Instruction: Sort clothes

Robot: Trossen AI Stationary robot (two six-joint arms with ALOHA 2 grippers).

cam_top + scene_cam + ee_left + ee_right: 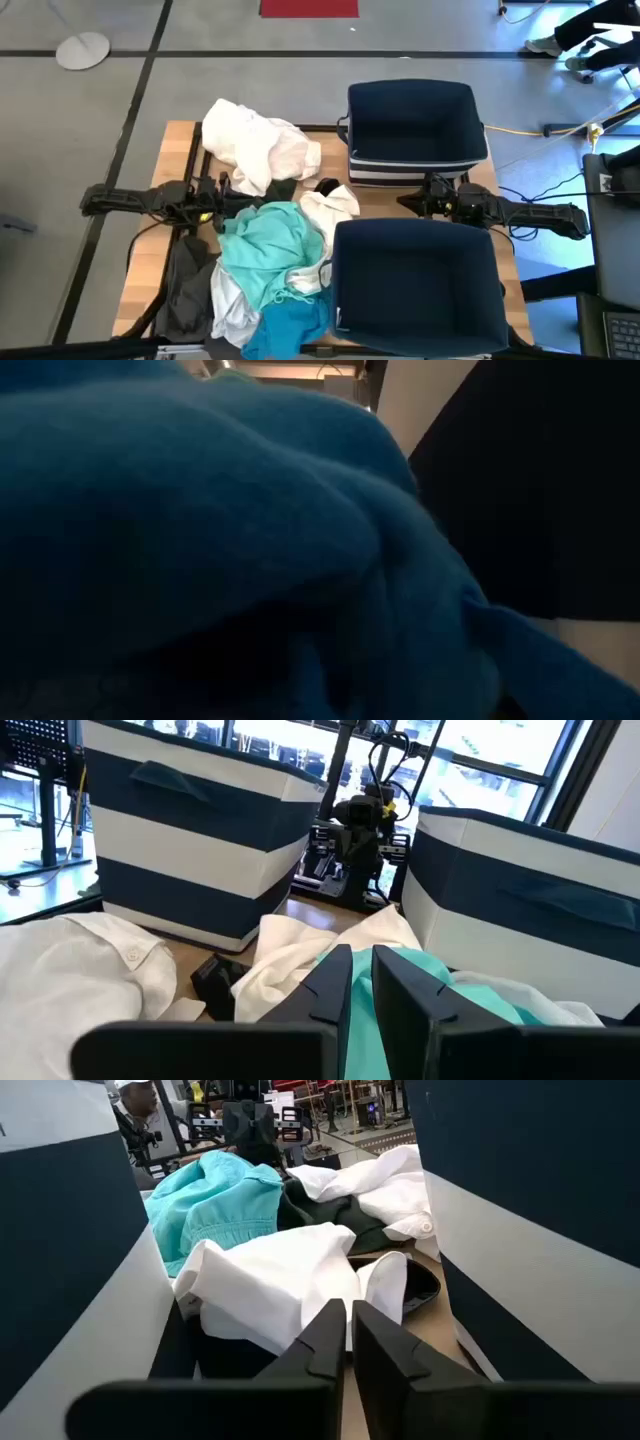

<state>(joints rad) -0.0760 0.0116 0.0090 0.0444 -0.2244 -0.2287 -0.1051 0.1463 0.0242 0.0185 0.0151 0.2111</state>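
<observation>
Low view: mostly teal blue cloth (pixel 200 540). High view: soft crumpled clothes (pixel 265 240), left gripper (pixel 222 190) and right gripper (pixel 420 200) closed, empty.

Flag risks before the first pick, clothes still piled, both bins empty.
1. The turquoise garment lies tangled over the white garment; one grab may lift both.
2. The teal blue garment hangs at the table edge and covers the low camera; a tug could drop it.

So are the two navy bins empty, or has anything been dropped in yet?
Both look empty: the far bin and near bin show only dark interiors, and the clothes lie piled on the table.
</observation>
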